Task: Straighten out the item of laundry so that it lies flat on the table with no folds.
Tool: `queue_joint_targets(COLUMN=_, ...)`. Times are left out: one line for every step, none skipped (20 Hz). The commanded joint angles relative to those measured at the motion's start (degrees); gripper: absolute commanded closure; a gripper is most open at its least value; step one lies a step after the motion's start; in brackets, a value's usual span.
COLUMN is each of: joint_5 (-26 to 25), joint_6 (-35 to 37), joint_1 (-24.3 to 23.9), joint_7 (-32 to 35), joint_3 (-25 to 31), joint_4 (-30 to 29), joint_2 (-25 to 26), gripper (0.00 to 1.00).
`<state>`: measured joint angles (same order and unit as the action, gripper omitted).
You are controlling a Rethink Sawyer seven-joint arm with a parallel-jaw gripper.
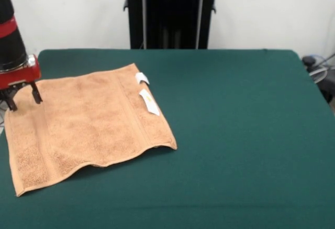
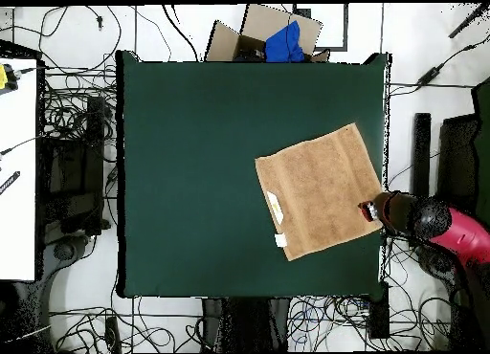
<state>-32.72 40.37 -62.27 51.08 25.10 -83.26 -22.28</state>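
Table (image 1: pixel 251 134), dark green felt. Gripper (image 1: pixel 21 99): fingers apart, holding nothing, poised over the towel's corner at the table's edge (probably to tug it taut). Towel (image 1: pixel 89 127): spread nearly flat, near hem slightly lifted; white tags (image 1: pixel 149 103) on one edge.

towel (image 1: pixel 89 127): looped terry cloth, rough and matt; flatter woven bands
tags (image 1: pixel 148 101): smooth white fabric
table (image 1: pixel 241 134): felt-like green cloth, matt
gripper (image 1: pixel 22 97): glossy red housing

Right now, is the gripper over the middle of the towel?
No: in the overhead view the gripper sits at the towel's edge beside the table border, away from the centre.
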Motion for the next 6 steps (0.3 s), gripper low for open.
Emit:
queue_joint_targets(joint_5=-2.87, joint_6=-3.57, joint_1=4.62, joint_7=-3.65, joint_3=5.39, joint_4=-1.55, joint_2=-1.62, gripper=0.0)
queue_joint_targets(joint_5=-2.76, joint_6=-3.35, joint_1=4.83, joint_7=-3.46, joint_3=5.26, joint_4=-1.61, joint_2=-1.91, gripper=0.0)
queue_joint_targets(joint_5=-2.65, joint_6=-3.13, joint_1=5.03, joint_7=-3.27, joint_3=5.12, joint_4=-1.66, joint_2=-2.19, gripper=0.0)
queue_joint_targets(joint_5=-2.59, joint_6=-3.16, joint_1=5.02, joint_7=-3.41, joint_3=5.19, joint_4=-1.74, joint_2=-2.29, gripper=0.0)
queue_joint_targets(joint_5=-2.48, joint_6=-2.68, joint_1=5.27, joint_7=-3.36, joint_3=5.03, joint_4=-1.55, joint_2=-2.41, gripper=0.0)
queue_joint_targets(joint_5=-2.46, joint_6=-2.58, joint_1=5.28, joint_7=-3.47, joint_3=5.04, joint_4=-1.48, joint_2=-2.43, gripper=0.0)
